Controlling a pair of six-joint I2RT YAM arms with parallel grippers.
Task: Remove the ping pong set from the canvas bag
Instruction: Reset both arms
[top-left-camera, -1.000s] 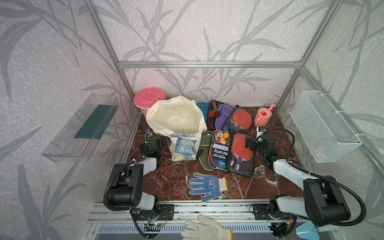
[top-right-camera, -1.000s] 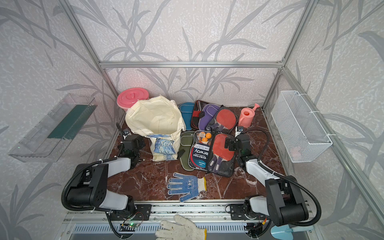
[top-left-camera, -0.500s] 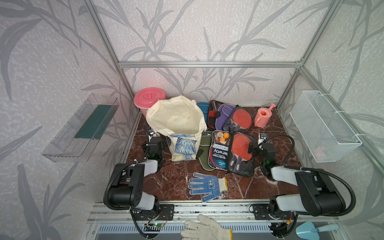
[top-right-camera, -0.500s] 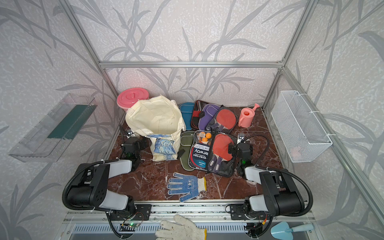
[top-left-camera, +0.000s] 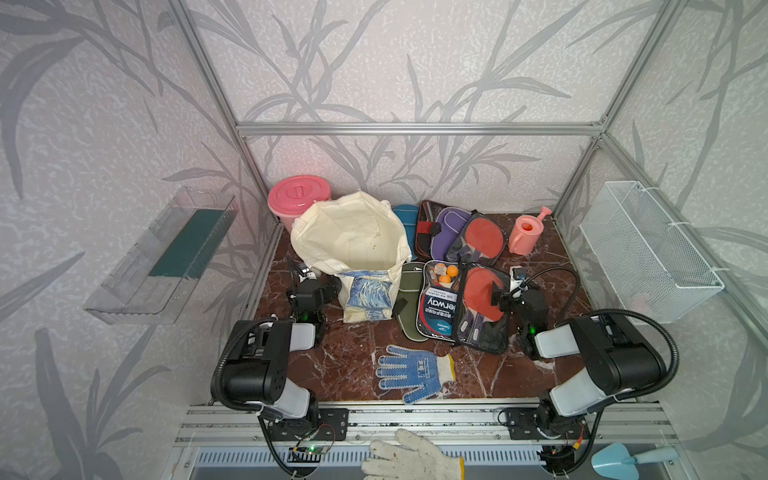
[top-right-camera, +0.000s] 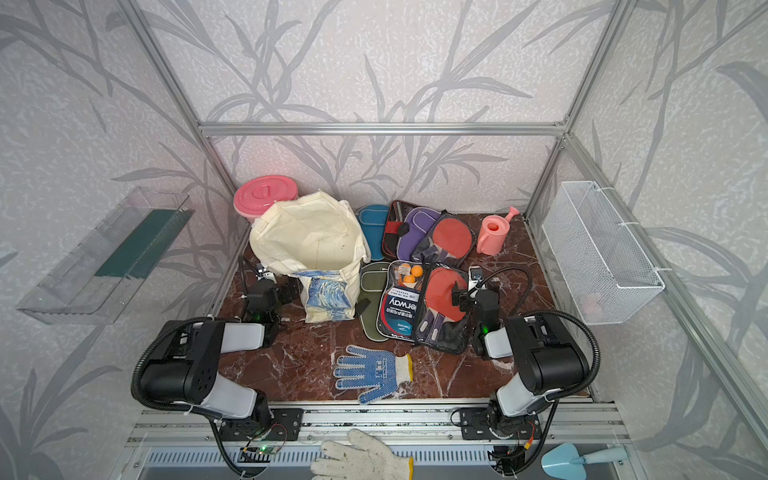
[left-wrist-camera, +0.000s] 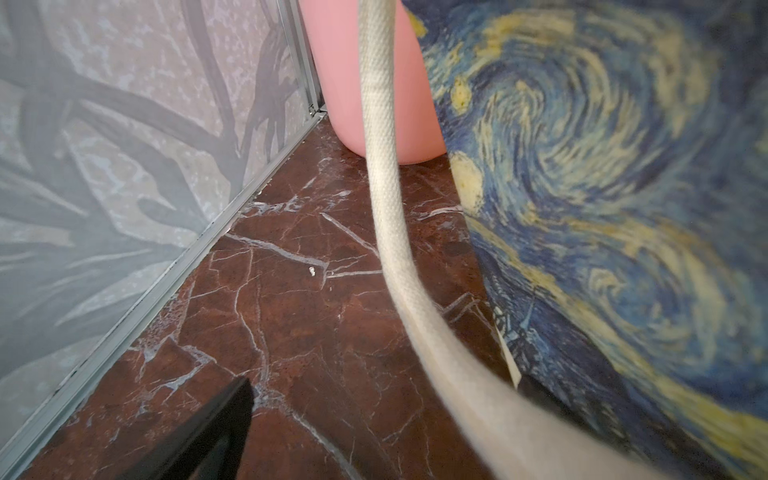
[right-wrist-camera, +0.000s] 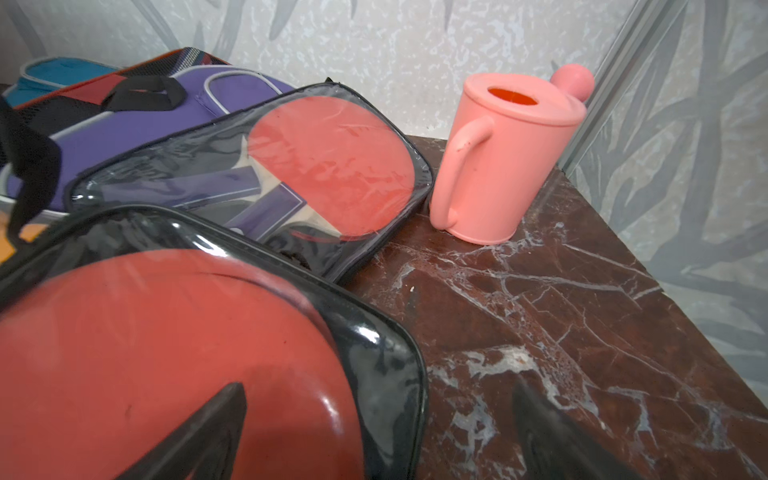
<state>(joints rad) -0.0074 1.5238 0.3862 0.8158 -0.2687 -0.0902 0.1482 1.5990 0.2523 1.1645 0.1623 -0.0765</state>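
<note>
The cream canvas bag stands open at the back left, its starry print facing front. The ping pong set lies on the table to its right: a clear-fronted pack with red paddles and orange balls, a second pack behind it, and purple, blue and olive cases. My left gripper is open beside the bag's lower left side, with a handle strap hanging across it. My right gripper is open astride the near pack's right edge.
A pink lidded bucket stands behind the bag and a pink watering can at the back right. A blue-dotted glove lies front centre. A wire basket and a clear shelf hang on the side walls.
The right arm has folded back, its elbow swinging up and inward, while its gripper stays at the pack's right edge. The left arm has hardly moved.
</note>
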